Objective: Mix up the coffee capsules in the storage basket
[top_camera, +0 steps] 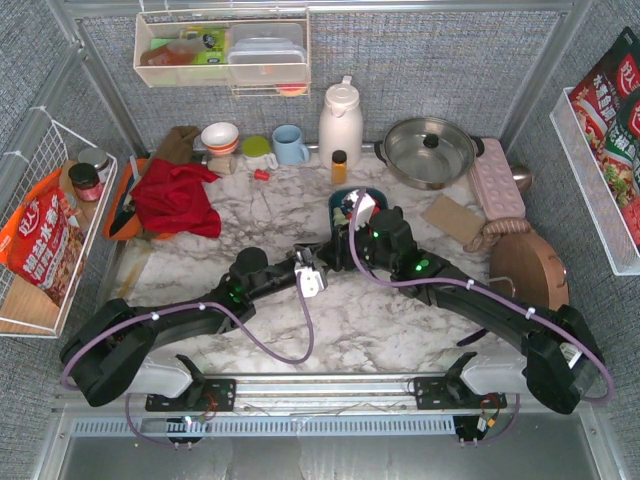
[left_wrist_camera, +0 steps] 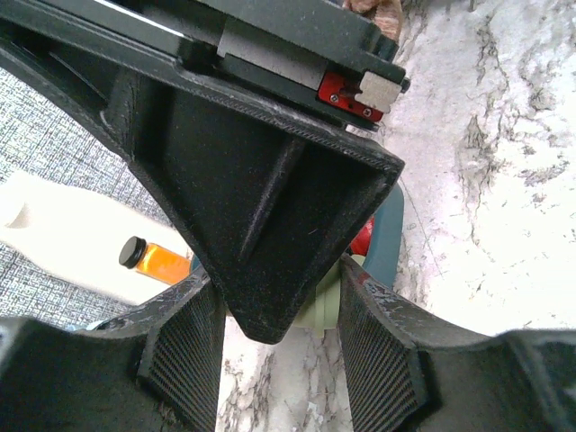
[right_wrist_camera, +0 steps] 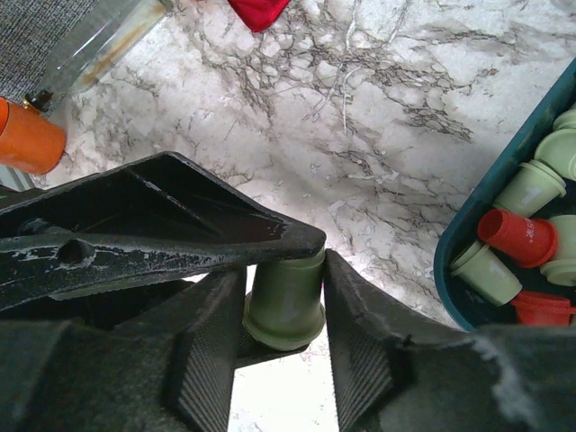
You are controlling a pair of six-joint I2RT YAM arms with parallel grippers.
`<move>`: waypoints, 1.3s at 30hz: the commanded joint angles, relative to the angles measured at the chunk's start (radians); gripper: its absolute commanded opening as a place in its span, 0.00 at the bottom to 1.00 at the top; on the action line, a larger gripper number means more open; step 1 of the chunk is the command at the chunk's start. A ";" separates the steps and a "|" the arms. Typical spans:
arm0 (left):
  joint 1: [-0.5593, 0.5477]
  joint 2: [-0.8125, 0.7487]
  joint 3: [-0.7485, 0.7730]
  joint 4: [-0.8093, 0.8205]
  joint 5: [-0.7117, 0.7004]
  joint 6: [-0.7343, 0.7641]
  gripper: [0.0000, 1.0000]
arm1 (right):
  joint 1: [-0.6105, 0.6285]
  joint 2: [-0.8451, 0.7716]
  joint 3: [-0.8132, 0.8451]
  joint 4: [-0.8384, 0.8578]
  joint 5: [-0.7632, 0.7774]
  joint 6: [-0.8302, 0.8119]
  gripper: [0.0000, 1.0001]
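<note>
A pale green coffee capsule (right_wrist_camera: 286,297) hangs high above the marble, left of the storage basket (right_wrist_camera: 453,256). My right gripper (right_wrist_camera: 283,317) is shut on its sides. My left gripper (left_wrist_camera: 279,333) holds the same capsule (left_wrist_camera: 331,310) end to end; one of its fingers (right_wrist_camera: 180,225) lies across the narrow end. In the left wrist view the right gripper's finger hides most of the capsule. In the top view the left gripper (top_camera: 328,256) and right gripper (top_camera: 345,238) meet just in front of the teal basket (top_camera: 378,193). Inside it lie red capsules (right_wrist_camera: 517,236) and green capsules (right_wrist_camera: 526,189).
Behind the basket stand a small amber bottle (top_camera: 339,165) and a white jug (top_camera: 340,122). A lidded pot (top_camera: 428,150) and a pink tray (top_camera: 495,180) are at the back right. A red cloth (top_camera: 178,197) lies at the left, with a blue mug (top_camera: 290,145) and bowls (top_camera: 220,137) behind.
</note>
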 commanded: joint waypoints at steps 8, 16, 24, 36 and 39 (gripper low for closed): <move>-0.007 0.003 -0.004 0.063 -0.020 -0.011 0.55 | -0.001 0.007 0.012 0.021 0.000 -0.001 0.19; -0.008 0.004 -0.002 0.085 -0.081 -0.044 0.99 | -0.001 0.002 0.028 -0.008 0.039 -0.016 0.00; -0.009 0.012 0.000 0.158 -0.266 -0.140 0.99 | -0.005 0.008 0.035 -0.047 0.436 -0.129 0.00; -0.008 0.086 0.097 0.166 -0.934 -0.318 0.99 | -0.058 0.226 0.062 -0.010 0.756 -0.249 0.08; -0.008 0.110 0.095 0.197 -0.994 -0.337 0.99 | -0.073 0.277 0.069 -0.002 0.821 -0.285 0.14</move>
